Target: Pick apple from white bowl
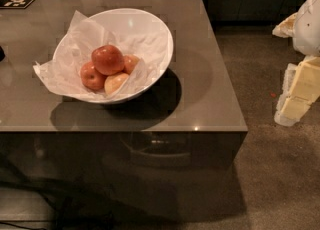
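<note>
The white bowl (161,33) stands near the middle of the visible part of a grey table, lined with crinkled white paper that spills over its left rim. The apple (107,59), the largest and deep red, lies on top of the pile in the bowl. A smaller red apple (92,76) lies to its lower left. A pale yellow-pink apple (116,83) lies in front, and another apple (131,63) peeks out behind on the right. My gripper (298,93), white and pale yellow, hangs at the right edge of the view, off the table and far right of the bowl.
The grey table (210,89) has its front edge below the bowl and its right edge right of the middle of the view. A black-and-white marker tag (18,0) lies at the table's far left corner. Brown carpet floor (260,174) lies right of the table.
</note>
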Robot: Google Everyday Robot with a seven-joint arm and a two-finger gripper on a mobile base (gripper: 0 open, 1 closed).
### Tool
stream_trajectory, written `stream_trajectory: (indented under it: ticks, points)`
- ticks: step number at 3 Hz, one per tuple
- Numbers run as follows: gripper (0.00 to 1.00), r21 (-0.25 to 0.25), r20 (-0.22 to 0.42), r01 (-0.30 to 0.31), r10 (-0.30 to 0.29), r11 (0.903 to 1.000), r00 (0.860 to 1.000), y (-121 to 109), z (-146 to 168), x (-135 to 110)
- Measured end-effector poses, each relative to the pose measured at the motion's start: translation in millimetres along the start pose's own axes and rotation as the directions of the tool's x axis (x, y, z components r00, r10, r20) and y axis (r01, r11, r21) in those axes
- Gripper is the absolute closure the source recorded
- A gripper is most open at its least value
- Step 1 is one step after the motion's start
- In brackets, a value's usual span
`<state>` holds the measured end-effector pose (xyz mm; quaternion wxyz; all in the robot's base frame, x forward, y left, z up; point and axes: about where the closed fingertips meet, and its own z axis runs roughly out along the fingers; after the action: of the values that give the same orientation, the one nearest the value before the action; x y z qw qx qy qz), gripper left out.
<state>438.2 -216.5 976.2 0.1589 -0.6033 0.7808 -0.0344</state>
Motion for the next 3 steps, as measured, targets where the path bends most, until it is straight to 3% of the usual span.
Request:
stream_trajectory:
  ticks: [1,3]
  points:
    - [0.00,0.005,-0.001,-0.004,0.004,1.0000,1.000,-4,-3,-10]
    - [0.00,-0.039,0.073,0.063,-0.060,0.9972,0.995,-36,-22,-106]
